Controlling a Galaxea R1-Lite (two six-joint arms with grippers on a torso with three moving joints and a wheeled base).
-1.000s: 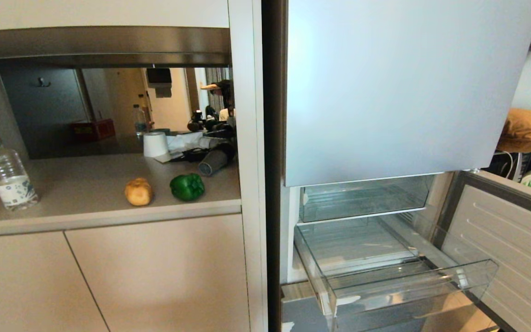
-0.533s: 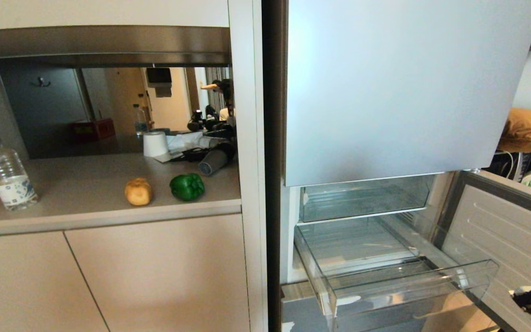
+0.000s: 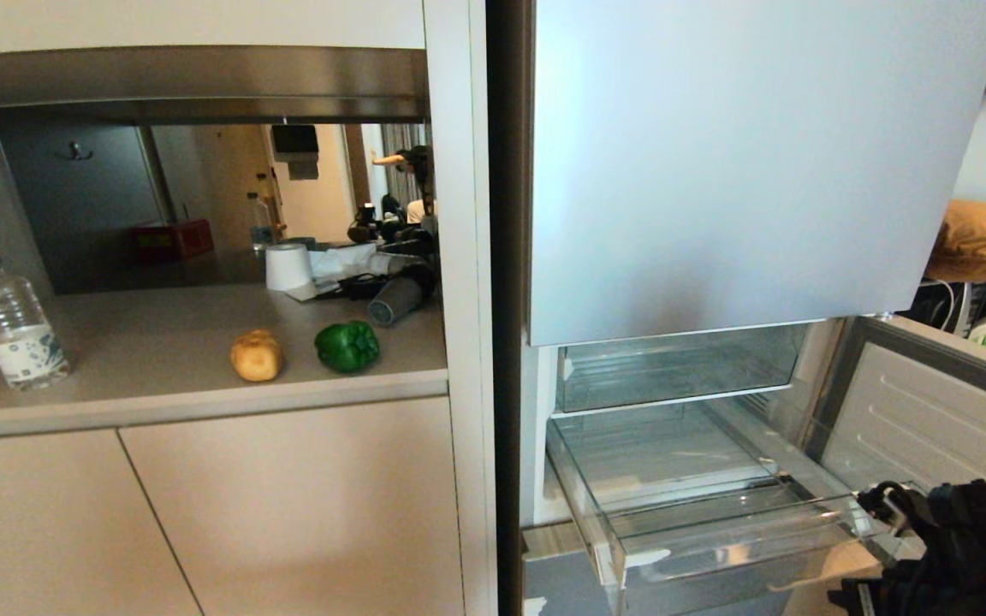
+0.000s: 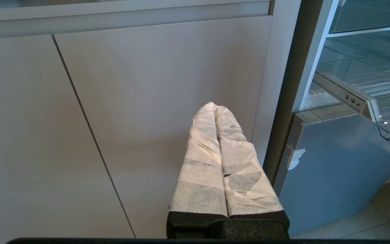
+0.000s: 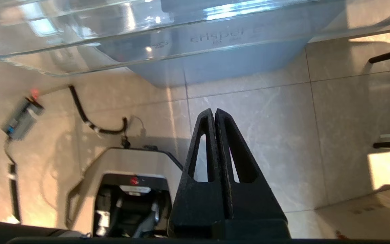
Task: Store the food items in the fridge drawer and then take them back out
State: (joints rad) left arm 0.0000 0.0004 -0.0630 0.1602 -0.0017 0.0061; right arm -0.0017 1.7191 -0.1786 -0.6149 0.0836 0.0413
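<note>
potato (image 3: 257, 355) and pepper (image 3: 347, 346) sit mid-left: firm, light, pepper slick, so grip their middles; right gripper (image 5: 214, 113) closed, empty.

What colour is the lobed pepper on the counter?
The lobed bell pepper is glossy dark green; the head view shows it best.

Potato (image 3: 257, 355) on the surface (image 3: 159, 342) just left of the bell pepper (image 3: 347, 346), water bottle (image 3: 15, 325) well to their left, fridge drawer (image 3: 715, 505) pulled out to the right, right pincer (image 5: 214, 113) below the drawer's front.
</note>
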